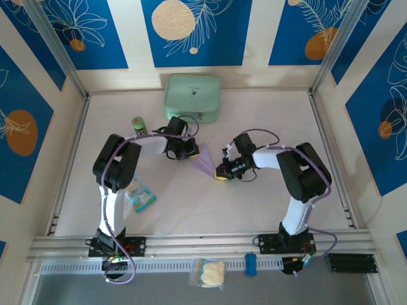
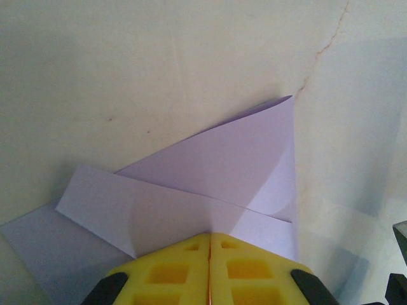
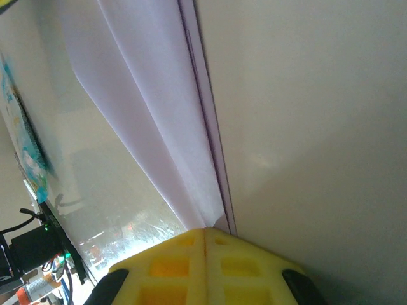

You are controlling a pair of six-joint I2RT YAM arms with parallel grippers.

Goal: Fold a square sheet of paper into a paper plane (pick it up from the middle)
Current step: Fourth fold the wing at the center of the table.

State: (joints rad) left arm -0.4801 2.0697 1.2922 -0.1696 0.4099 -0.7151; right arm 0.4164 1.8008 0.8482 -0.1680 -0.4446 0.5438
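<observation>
left claw (image 2: 210, 238): pads together, clamped on the wide end of the half-folded paper plane (image 2: 210, 171)
paper plane: mid-table, strung between my two claws, nearer than the mint pouch (image 1: 193, 96); top flap curls up, not flat
right claw (image 3: 205, 234): pads together, pinching the narrow folded end
handling: light, floppy, tears easily; I'd grip on the layered crease and pull gently

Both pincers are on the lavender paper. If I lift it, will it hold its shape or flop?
Probably floppy: the folded lavender paper is thin, and its upper flap curls up instead of lying flat. It looks very light, so it may swing between the left pincer and right pincer. Pulling them apart could tear it.
</observation>
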